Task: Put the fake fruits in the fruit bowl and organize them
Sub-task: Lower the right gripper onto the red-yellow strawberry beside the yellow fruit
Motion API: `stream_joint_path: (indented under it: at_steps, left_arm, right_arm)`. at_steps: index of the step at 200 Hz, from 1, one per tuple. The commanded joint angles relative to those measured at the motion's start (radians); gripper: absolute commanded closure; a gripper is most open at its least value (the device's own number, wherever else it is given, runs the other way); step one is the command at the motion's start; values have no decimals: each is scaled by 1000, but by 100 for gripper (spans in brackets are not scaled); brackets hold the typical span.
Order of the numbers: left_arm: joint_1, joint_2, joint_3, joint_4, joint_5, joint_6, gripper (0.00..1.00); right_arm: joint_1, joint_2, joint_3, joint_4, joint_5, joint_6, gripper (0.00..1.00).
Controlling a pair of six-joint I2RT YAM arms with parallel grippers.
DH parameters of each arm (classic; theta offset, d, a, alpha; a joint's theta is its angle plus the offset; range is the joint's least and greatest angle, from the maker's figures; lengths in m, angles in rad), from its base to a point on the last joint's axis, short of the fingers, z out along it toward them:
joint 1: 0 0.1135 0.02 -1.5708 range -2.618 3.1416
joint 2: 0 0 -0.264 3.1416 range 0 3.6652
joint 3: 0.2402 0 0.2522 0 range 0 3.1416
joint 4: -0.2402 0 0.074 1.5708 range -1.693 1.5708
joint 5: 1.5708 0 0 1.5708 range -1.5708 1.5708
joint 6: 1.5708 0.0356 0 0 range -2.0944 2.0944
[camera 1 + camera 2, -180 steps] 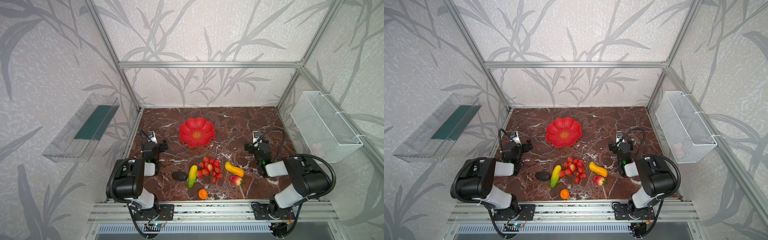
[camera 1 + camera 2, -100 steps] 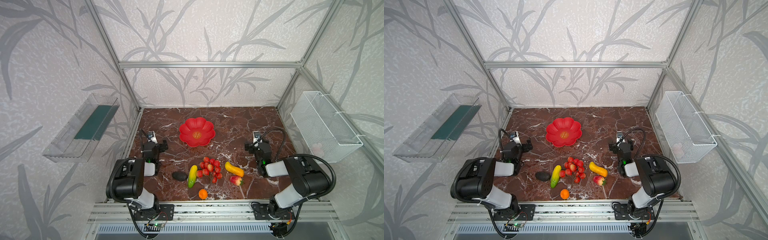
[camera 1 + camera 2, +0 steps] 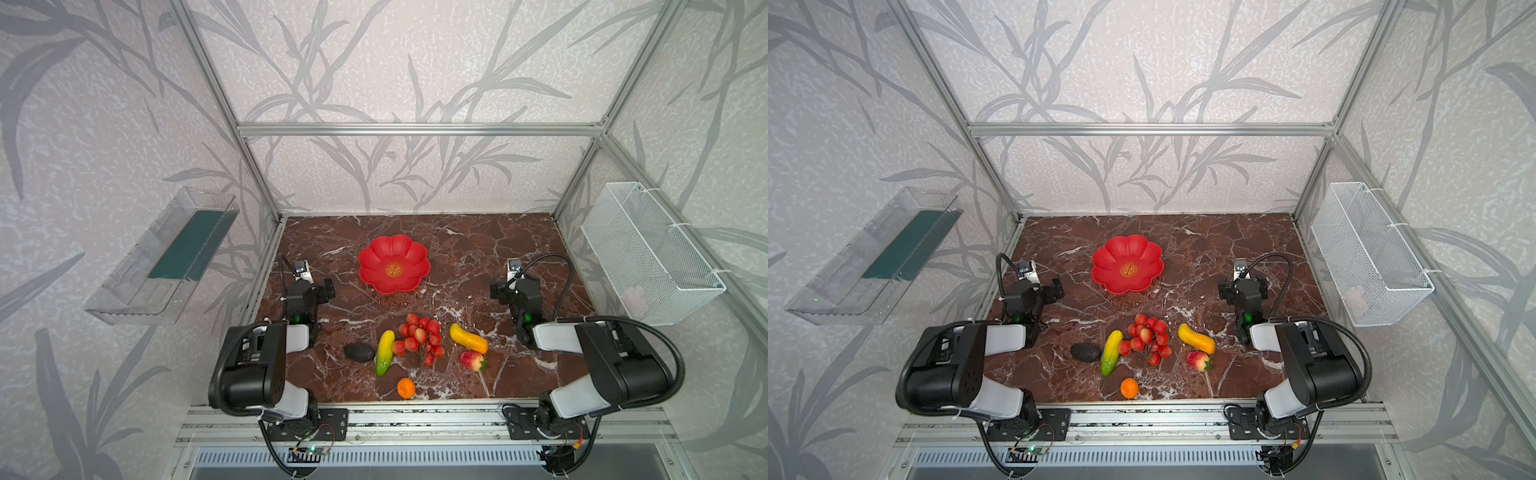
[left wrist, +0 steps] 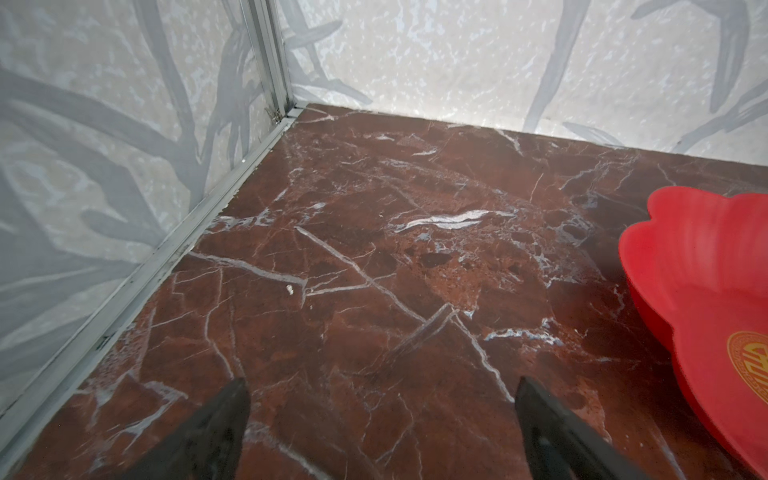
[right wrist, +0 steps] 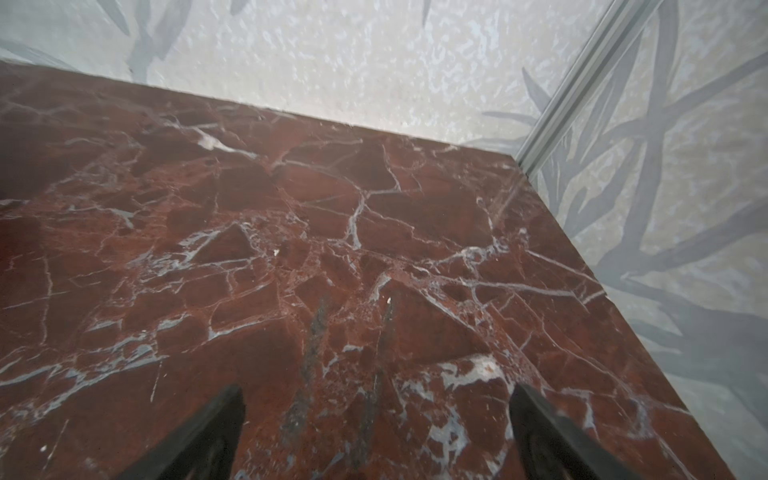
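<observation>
**Fake fruits, six:** berry cluster (image 3: pixel 419 334), mango (image 3: pixel 384 352), elongated yellow fruit (image 3: pixel 468 338), peach (image 3: pixel 471 360), orange (image 3: pixel 406 387), avocado (image 3: pixel 359 352).
**Location:** loose on marble tabletop (image 3: pixel 457 249), 6 o'clock of fruit bowl (image 3: pixel 376 259); none inside.
**Handling:** probably light, stiff, glossy plastic, prone to slipping or rolling. Best pinched across the narrow middle, cluster by its stem.
**Markings:** gold emblem (image 3: pixel 393 270) at bowl centre, ornamental character, not legible.
**Grippers:** left gripper (image 4: pixel 382 390) about 9 o'clock of bowl, right gripper (image 5: pixel 374 392) about 3 o'clock. Both with fingers (image 4: pixel 216 432) spread wide, empty.
</observation>
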Motion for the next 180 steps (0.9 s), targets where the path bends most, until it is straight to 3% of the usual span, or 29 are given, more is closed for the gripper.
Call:
stream_joint_path:
  at_steps: [1,10,17,27,52,84,102,123,180]
  left_arm:
    - [2,-219,73,-260,-71,-63,1]
    - [0,-300,89,-323,-105,-114,1]
    - [0,-365,119,-426,-143,-172,1]
    - [3,-467,192,-649,-161,-212,1]
    - [3,-653,243,-926,-163,-185,1]
    - [3,-869,163,-1042,-113,-294,3]
    - [2,-935,142,-1039,-150,-311,4]
    - [2,-937,149,-1044,-194,-292,4]
    - [4,-875,170,-1028,-115,-291,4]
  right_arm:
    - [12,-152,142,-332,29,207,1]
    - [-2,-193,175,-440,-57,323,1]
    - [-21,-217,188,-493,-231,310,1]
    - [-27,-248,188,-530,-378,282,1]
    - [0,-332,210,-751,-506,277,5]
    - [192,-395,268,-1136,-399,245,7]
    - [310,-411,280,-1265,-295,288,8]
    - [399,-431,268,-1405,-262,415,10]
    - [669,-574,157,-1576,-177,758,15]
